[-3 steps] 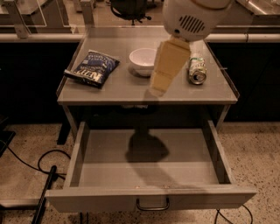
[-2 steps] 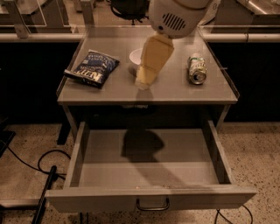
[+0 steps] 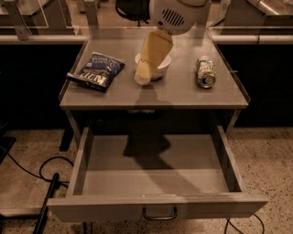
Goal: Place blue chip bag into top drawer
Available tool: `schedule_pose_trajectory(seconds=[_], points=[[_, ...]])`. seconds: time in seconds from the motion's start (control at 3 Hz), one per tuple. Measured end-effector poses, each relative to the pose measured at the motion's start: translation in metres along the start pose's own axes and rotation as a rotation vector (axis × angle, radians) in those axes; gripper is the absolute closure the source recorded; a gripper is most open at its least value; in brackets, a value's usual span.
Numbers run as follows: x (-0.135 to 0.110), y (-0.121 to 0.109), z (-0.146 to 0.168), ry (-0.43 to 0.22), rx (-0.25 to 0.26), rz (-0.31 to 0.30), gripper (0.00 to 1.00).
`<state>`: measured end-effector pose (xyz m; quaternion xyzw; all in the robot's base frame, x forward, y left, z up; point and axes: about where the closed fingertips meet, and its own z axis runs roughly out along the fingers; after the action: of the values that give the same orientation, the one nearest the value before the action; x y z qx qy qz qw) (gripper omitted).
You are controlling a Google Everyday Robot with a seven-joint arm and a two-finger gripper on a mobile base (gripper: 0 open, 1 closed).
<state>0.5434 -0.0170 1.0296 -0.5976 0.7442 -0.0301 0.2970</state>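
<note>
Partly hidden: small round white bowl [image 3: 164, 64], its left side behind the tapered cream gripper [image 3: 142, 78].
Cut off: rounded white arm housing [image 3: 176, 13] with vent slots, at top edge.
Gripper: above the flat grey tabletop [image 3: 174, 91] centre; whether open or closed cannot be told.
Blue chip bag [image 3: 97, 71]: crinkly dark-blue foil, flat on tabletop's left.
Top drawer [image 3: 158, 204]: shallow grey metal, pulled out, shadowed inside.
Green-and-silver can [image 3: 206, 72]: on its side, right.

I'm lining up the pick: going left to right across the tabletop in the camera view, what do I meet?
From the left: blue chip bag → white bowl → can. The gripper hangs over the bowl's left part and overlaps it, so it has no place of its own in the order.
</note>
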Motion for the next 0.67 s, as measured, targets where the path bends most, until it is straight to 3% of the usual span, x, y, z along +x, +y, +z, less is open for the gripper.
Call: schedule_pose_trajectory(seconds=[0.33, 0.67], points=[[-0.005, -0.011, 0.013, -0.019, 0.003, 0.068, 0.0], [-0.014, -0.041, 0.057, 0.031, -0.005, 0.162, 0.0]])
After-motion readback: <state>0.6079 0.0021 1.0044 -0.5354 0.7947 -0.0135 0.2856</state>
